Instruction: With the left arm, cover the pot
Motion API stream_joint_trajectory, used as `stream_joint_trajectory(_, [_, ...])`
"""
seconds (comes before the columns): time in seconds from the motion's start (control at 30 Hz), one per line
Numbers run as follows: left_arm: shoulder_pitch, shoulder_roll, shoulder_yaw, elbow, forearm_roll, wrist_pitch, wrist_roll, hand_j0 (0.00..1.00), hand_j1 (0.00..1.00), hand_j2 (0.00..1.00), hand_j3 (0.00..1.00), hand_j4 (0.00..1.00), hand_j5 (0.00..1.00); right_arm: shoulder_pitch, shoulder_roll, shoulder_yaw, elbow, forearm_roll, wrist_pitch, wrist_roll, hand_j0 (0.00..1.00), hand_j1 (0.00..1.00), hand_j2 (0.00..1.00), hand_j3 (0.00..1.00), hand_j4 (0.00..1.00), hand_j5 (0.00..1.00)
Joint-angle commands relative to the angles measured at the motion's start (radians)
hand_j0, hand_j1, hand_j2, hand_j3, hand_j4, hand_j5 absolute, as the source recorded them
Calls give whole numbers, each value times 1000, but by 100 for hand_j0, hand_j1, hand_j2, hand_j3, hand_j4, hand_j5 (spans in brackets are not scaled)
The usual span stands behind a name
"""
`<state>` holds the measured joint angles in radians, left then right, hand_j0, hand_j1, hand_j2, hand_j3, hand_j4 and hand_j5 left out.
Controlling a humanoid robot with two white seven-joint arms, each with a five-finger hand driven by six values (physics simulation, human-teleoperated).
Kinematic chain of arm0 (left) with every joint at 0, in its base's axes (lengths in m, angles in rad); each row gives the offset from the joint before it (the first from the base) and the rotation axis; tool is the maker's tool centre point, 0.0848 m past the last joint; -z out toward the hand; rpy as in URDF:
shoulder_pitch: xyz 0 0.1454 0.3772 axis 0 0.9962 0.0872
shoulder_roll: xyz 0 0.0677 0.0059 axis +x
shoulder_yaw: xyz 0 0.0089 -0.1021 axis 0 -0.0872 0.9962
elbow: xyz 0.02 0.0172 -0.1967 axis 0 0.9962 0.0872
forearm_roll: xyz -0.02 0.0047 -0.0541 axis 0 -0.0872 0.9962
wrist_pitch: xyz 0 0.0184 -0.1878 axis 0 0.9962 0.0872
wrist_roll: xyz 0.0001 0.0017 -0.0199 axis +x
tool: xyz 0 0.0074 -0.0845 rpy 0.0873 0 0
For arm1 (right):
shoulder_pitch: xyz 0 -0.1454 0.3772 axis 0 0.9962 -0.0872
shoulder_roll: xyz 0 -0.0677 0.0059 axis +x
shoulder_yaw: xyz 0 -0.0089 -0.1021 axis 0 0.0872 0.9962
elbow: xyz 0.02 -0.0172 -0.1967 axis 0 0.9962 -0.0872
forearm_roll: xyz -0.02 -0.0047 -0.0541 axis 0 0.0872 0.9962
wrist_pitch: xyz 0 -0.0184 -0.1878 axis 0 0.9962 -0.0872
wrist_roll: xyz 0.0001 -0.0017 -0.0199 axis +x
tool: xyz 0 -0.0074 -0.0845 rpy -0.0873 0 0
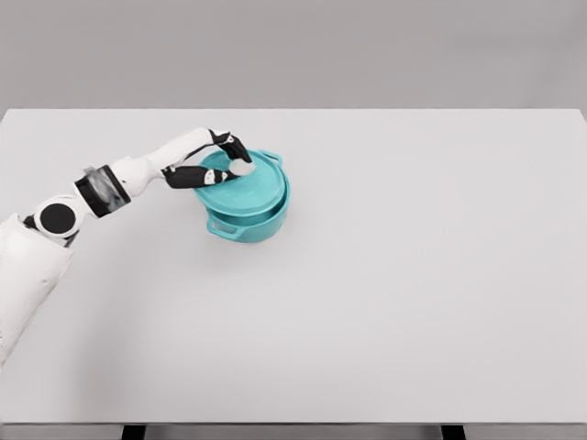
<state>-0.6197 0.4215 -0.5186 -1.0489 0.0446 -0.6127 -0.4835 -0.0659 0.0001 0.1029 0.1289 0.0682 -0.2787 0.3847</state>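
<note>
One arm is in view, the left one, reaching in from the lower left corner of the picture across the white desk. No writing, brand or label can be read anywhere: the teal pot and its teal lid are plain, and so are the arm's white shells and black joints.

The left hand lies over the left part of the lid. Its fingers are curled around the top of the lid, and the lid's pale round knob shows between the fingertips near the lid's middle. The hand touches the lid and appears to grip it.

The lid is held over the pot, partly covering its mouth, shifted toward the far left; it is not yet seated, and the mouth is partly open at the near right. One small handle of the pot shows at the near left of its body, another at the far right by the rim.

The pot stands in the far left half of the desk, closer to the far edge than to the near one, and well clear of the left edge.
</note>
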Motion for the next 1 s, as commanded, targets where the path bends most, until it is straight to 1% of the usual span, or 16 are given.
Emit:
stream_joint_trajectory(0.0, [0,-10,2,1,0,2,2,48,48,48,48,48,48,0,0,-2,0,1,0,0,100,100,100,100,100,100])
stream_joint_trajectory(0.37, [15,-12,2,1,0,2,36,47,47,47,47,47,47,0,0,0,0,1,0,0,100,100,100,100,100,100])
stream_joint_trajectory(0.8, [25,-24,2,1,0,2,40,48,48,48,48,48,48,0,0,0,0,1,0,0,100,100,100,100,100,100])
stream_joint_trajectory(0.87, [28,-24,3,1,0,2,42,54,54,54,54,54,54,2,0,0,0,1,0,0,100,100,100,100,100,100])
stream_joint_trajectory(0.9, [29,-23,3,1,0,2,42,63,63,63,63,63,63,0,0,0,0,1,0,0,100,100,100,100,100,100])
stream_joint_trajectory(0.93, [29,-23,3,1,1,2,42,65,65,65,65,65,65,0,0,0,0,1,0,0,100,100,100,100,100,100])
stream_joint_trajectory(0.97, [29,-23,5,1,1,2,42,71,71,71,71,71,71,0,0,0,0,1,0,0,100,100,100,100,100,100])
